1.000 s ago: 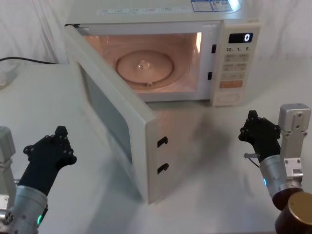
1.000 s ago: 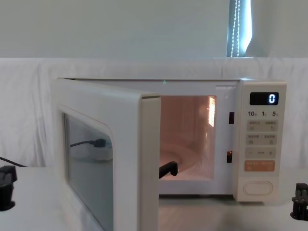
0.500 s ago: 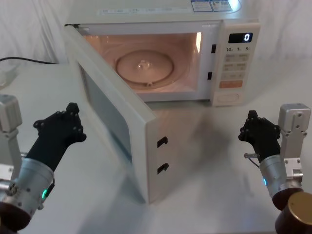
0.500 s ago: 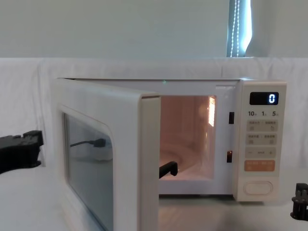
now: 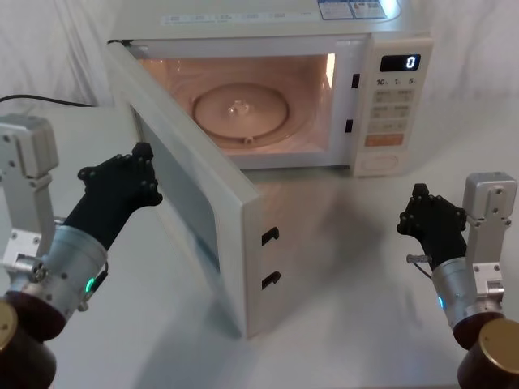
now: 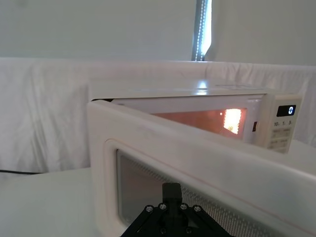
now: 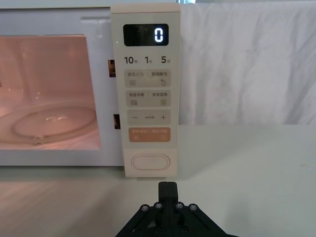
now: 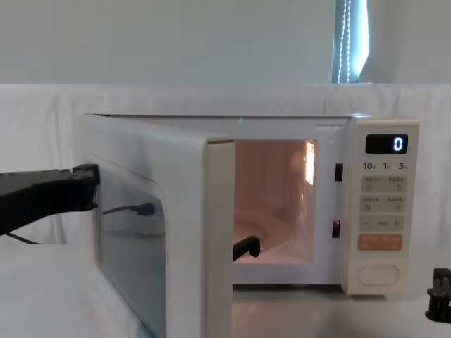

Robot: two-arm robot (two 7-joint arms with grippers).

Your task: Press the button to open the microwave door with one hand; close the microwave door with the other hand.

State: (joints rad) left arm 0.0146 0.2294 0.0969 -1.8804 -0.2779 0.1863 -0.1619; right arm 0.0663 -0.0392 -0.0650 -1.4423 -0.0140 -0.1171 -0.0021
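Note:
The cream microwave (image 5: pixel 268 24) stands at the back with its cavity lit. The microwave door (image 5: pixel 203 219) is swung wide open toward me, its glass window facing left (image 8: pixel 130 260). My left gripper (image 5: pixel 143 156) is shut, its tip at the door's outer face near the hinge side; in the chest view the left gripper (image 8: pixel 89 187) meets the door's left edge. The left wrist view has the fingertips (image 6: pixel 172 189) just before the window. The button (image 7: pixel 151 162) sits lowest on the control panel, also seen as the button (image 5: pixel 381 162). My right gripper (image 5: pixel 419 195) is shut and hangs back from the panel.
A glass turntable (image 5: pixel 239 109) lies in the cavity. The display (image 7: pixel 157 35) reads 0, and an orange key (image 7: pixel 150 135) sits above the button. A black cable (image 5: pixel 40 100) runs at the far left. White table (image 5: pixel 357 267) lies between the door and my right arm.
My left arm has risen and moved forward and right, bringing its gripper up to the open door's outer face. The right arm and the door have not moved.

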